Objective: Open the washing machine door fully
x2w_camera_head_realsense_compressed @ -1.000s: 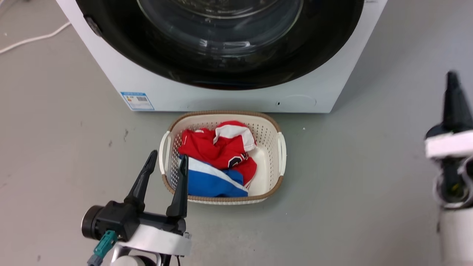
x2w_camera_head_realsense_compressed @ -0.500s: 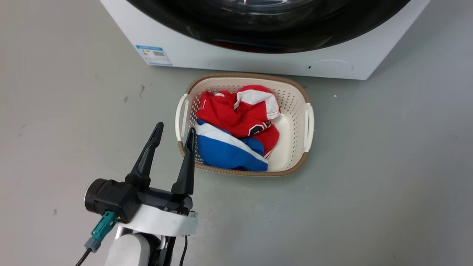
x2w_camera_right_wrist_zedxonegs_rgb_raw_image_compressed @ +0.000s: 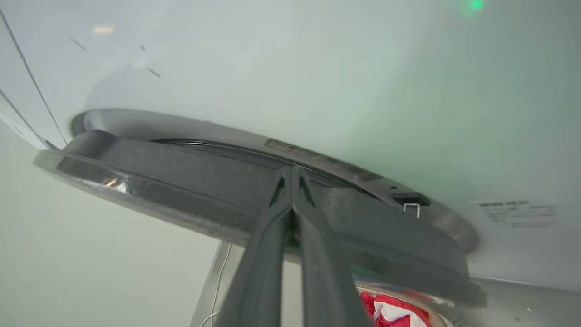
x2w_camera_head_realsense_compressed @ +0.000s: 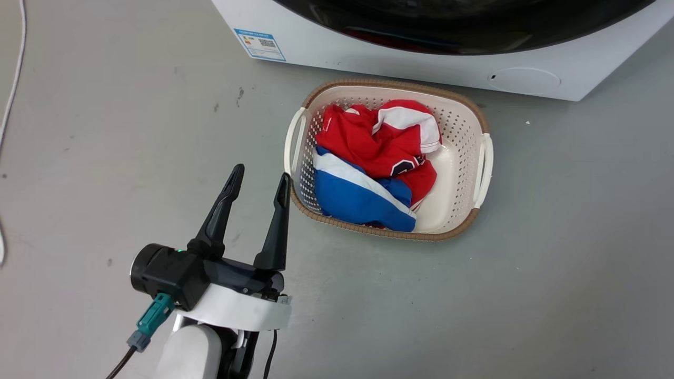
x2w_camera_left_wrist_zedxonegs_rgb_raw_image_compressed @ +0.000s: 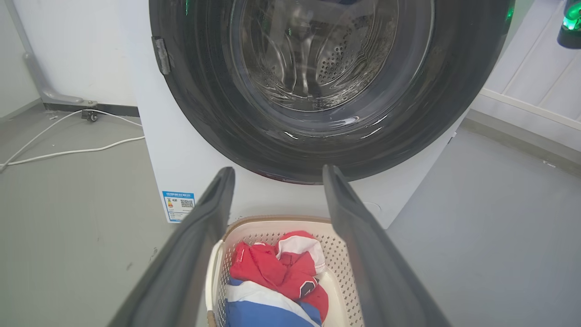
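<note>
The right gripper [x2w_camera_right_wrist_zedxonegs_rgb_raw_image_compressed: 292, 171], fingers pressed together, is touching the door's [x2w_camera_right_wrist_zedxonegs_rgb_raw_image_compressed: 181, 181] rim; the door is apparently standing barely ajar, beyond the basket [x2w_camera_head_realsense_compressed: 392, 83]. The next move likely calls for swinging it wide. The left gripper [x2w_camera_head_realsense_compressed: 261, 172] is hovering spread, near left.

Head view: high, steeply down onto grey floor [x2w_camera_head_realsense_compressed: 553, 289]. Left wrist view: low, facing glossy black-rimmed round washing machine door [x2w_camera_left_wrist_zedxonegs_rgb_raw_image_compressed: 204, 104]. Right wrist view: close against its edge. Shared: cream perforated basket [x2w_camera_head_realsense_compressed: 400, 84] [x2w_camera_left_wrist_zedxonegs_rgb_raw_image_compressed: 272, 222].
</note>
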`<state>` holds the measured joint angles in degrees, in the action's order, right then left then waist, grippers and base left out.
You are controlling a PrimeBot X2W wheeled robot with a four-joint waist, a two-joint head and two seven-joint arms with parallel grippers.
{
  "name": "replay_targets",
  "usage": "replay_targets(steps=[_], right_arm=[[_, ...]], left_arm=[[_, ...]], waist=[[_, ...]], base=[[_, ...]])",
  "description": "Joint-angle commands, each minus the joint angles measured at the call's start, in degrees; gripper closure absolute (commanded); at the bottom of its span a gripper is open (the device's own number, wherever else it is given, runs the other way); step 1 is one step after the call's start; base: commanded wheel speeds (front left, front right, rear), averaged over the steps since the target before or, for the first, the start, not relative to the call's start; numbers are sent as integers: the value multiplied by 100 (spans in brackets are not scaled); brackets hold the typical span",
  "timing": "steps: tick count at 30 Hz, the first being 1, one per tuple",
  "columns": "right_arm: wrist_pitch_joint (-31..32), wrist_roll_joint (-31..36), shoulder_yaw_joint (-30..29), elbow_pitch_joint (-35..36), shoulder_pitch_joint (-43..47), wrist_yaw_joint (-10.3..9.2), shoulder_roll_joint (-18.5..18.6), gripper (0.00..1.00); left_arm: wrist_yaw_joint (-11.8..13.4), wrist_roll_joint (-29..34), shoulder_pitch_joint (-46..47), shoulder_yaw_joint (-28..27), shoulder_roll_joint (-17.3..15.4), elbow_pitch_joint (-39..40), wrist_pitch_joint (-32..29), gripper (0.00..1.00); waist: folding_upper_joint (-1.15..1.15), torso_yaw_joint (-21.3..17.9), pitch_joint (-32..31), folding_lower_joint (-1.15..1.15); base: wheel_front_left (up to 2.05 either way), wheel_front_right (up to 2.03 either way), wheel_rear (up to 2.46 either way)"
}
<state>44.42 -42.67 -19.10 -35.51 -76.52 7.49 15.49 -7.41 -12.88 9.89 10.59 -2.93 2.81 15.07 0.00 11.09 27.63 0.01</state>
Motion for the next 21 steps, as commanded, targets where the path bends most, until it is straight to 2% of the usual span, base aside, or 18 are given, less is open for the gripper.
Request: replay_targets(steps=[1, 10, 21], right_arm=[[129, 78, -30, -35, -136, 2, -61, 100], [735, 451, -316, -65, -231, 1, -389, 100], [1332, 708, -656, 483, 246, 0, -691, 100]], left_arm=[[-8, -25, 68, 0, 6, 5, 16, 0], [-9, -78, 116, 51, 7, 6, 16, 0], [-9, -74, 58, 3, 7, -56, 16, 0]], waist=[[0, 47, 30, -1], [0, 174, 96, -1], [0, 148, -27, -1]], base=[[0, 0, 0], [0, 0, 0], [0, 0, 0]])
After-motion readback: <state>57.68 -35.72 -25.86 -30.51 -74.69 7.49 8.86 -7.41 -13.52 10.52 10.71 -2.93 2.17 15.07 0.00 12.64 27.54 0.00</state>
